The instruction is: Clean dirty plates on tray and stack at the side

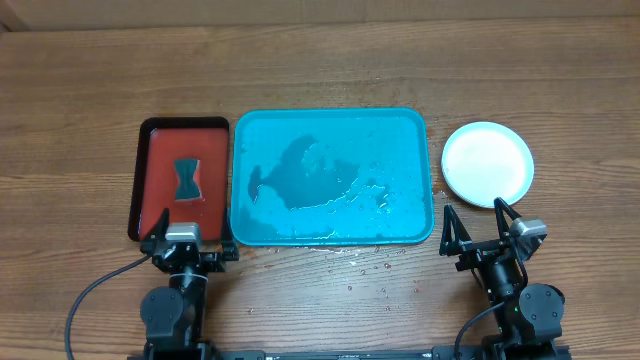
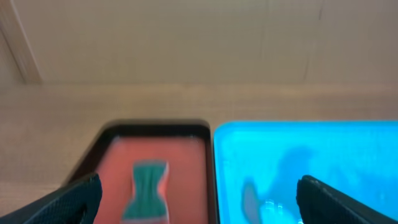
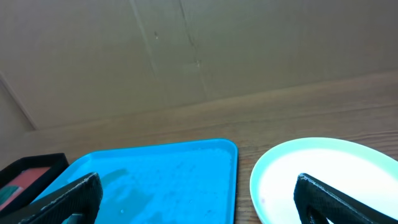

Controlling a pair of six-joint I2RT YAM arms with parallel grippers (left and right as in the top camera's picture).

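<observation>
We see the tray (image 1: 330, 114) at centre frame, wet and bare, and the plates (image 1: 488, 164) at right, top one clean. It looks done. Low in frame, left gripper (image 2: 200, 186) and right gripper (image 1: 473, 210) gape wide, holding nothing.

The big tray (image 1: 395, 135) is cyan-blue; the plate (image 1: 487, 163) white; the small tray (image 1: 165, 145) red, black-rimmed; the sponge (image 1: 187, 179) dark green; the table (image 1: 320, 60) brown wood-grain.
</observation>
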